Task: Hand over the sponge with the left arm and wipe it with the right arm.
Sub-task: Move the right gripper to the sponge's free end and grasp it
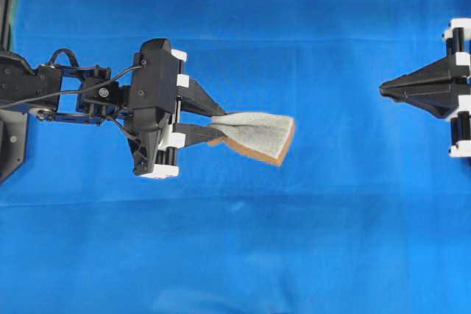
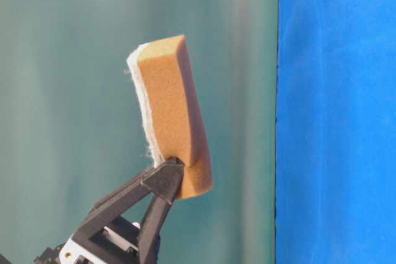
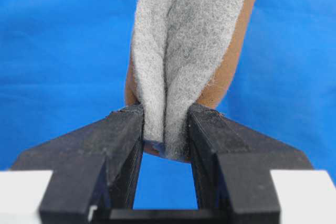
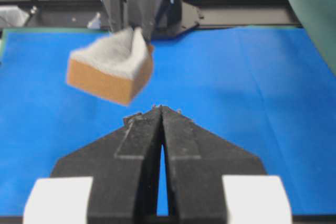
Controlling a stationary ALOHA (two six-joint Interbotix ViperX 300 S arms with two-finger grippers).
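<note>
Above the blue tabletop [image 1: 235, 255], the left tool [image 1: 215, 129] pinches only the sponge [image 1: 257, 136] at its folded end; the closed right tool [image 1: 386, 90] waits apart. That shallow grip could slip mid-transfer.

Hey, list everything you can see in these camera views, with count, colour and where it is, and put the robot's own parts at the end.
sponge: one, grey-white top over orange-brown foam, held above the cloth left of centre in the overhead view, its pinched end creased.
cloth: one, blue, covering the table.
backdrop: one, teal-green, behind the sponge in the table-level view.
frame and clutter: black bars and blurred items beyond the cloth's far edge in the right wrist view; too blurred to name.
left gripper: one, black with white fittings, jaws shut on the sponge's end.
right gripper: one, black with white fittings, at the right edge, jaws shut and empty, pointing toward the sponge.
</note>
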